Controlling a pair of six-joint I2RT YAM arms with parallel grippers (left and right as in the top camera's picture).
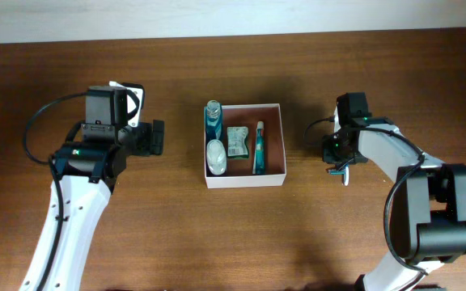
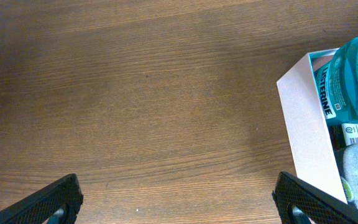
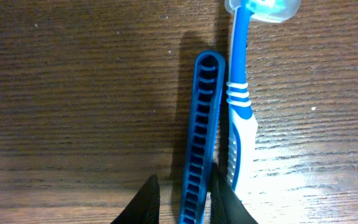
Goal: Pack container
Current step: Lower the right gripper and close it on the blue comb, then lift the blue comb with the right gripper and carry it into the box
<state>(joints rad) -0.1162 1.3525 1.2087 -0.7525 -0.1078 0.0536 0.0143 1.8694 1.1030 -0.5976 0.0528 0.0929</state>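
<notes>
The container (image 1: 245,181) is a square white-walled box with a reddish-brown floor at the table's middle; its near wall (image 2: 306,124) shows in the left wrist view. Inside lie a teal mouthwash bottle (image 1: 213,117), a white round item (image 1: 216,155), a small packet (image 1: 235,141) and a blue tube (image 1: 259,148). My right gripper (image 3: 185,186) is slightly open around a blue ribbed handle (image 3: 202,124): the left finger stands apart from it, the right finger touches it. A blue-and-white toothbrush (image 3: 241,106) lies beside that handle. My left gripper (image 2: 176,186) stands wide open over bare wood.
The mouthwash bottle (image 2: 347,81) rises above the container's corner to the left gripper's right. In the overhead view the right gripper (image 1: 336,158) is to the right of the container, and the left gripper (image 1: 156,137) is to its left.
</notes>
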